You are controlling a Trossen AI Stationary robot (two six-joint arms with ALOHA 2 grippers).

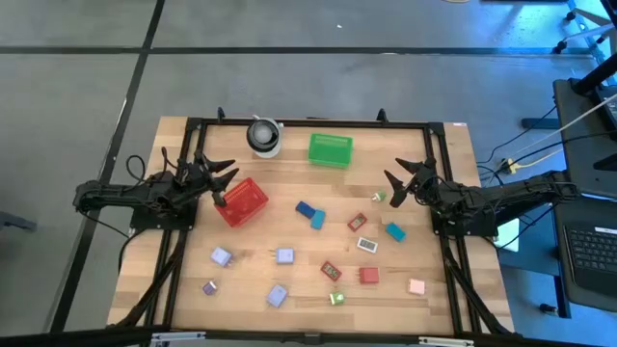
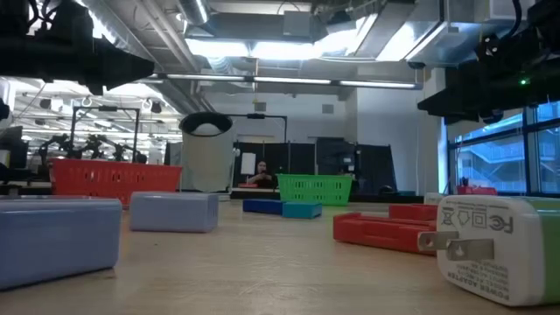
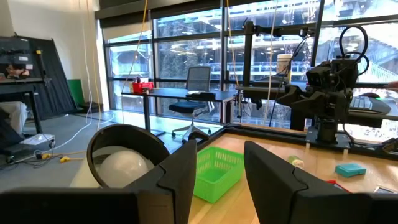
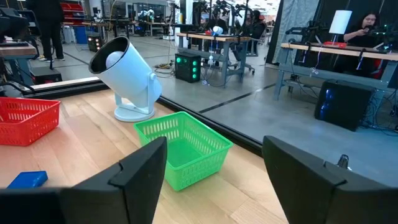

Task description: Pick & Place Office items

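Wooden worktop (image 1: 308,289) filling centre of high view, dark frame around it. Two dark arms held high at either edge, neither over the scattered pieces.

Left gripper (image 1: 224,181) at left centre, hovering just beside the red mesh basket's upper left corner; jaws about half open, nothing visible between them. Right gripper (image 1: 397,186) at right centre, jaws spread, nothing between them, near a small pale-green piece (image 1: 378,196).

Red mesh basket (image 1: 241,201) left of centre, tilted on the diagonal; nothing visible inside. Green rectangular basket (image 1: 330,149) at upper centre, also looking bare inside. White lamp-like cylinder (image 1: 263,136) just left of the green basket.

Office items (image 1: 311,214) all loose on the worktop, spread across lower half of high view: lavender blocks at lower left, blue and teal pair at centre, red pieces centre and lower right, teal block right of centre, pink piece far lower right, bright green piece at bottom centre. White plug adapter (image 2: 496,249) close to the low camera.

Judgement: task barely begun. No piece in either basket, no piece gripped. Whole sort left to do.
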